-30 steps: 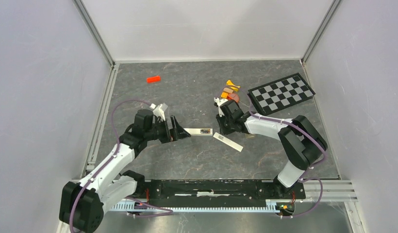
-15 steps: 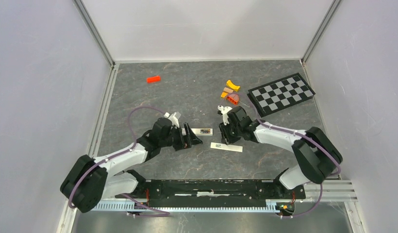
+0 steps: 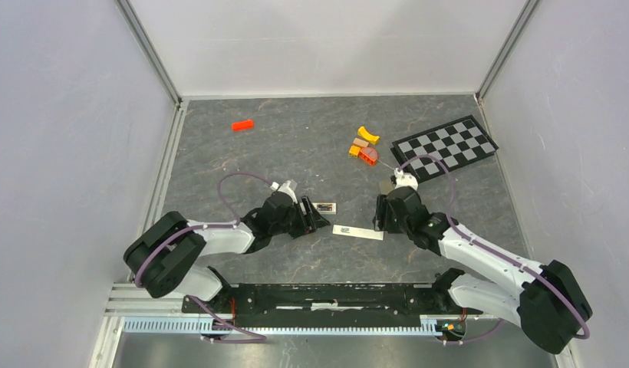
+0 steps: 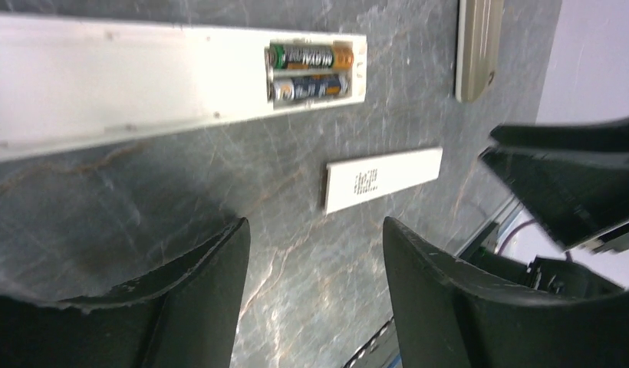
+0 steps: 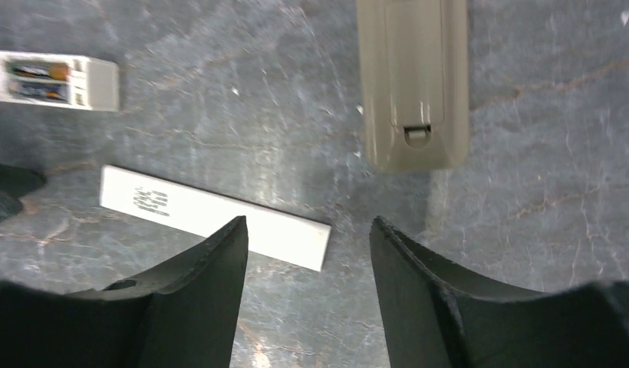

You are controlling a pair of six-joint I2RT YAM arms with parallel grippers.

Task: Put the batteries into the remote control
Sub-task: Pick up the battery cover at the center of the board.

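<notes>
You had lowered the left arm and moved the right one to the right: the left gripper (image 4: pixel 315 234) gaped wide and empty, the remote (image 4: pixel 127 84) just ahead of it with two batteries (image 4: pixel 309 57) seated; the right gripper (image 5: pixel 307 230), equally wide, hung over the cover (image 5: pixel 212 216).

Top camera looks down from high behind — both wrist cameras face the table (image 4: pixel 143 192) closely, sharing the remote control (image 4: pixel 143 77).
</notes>
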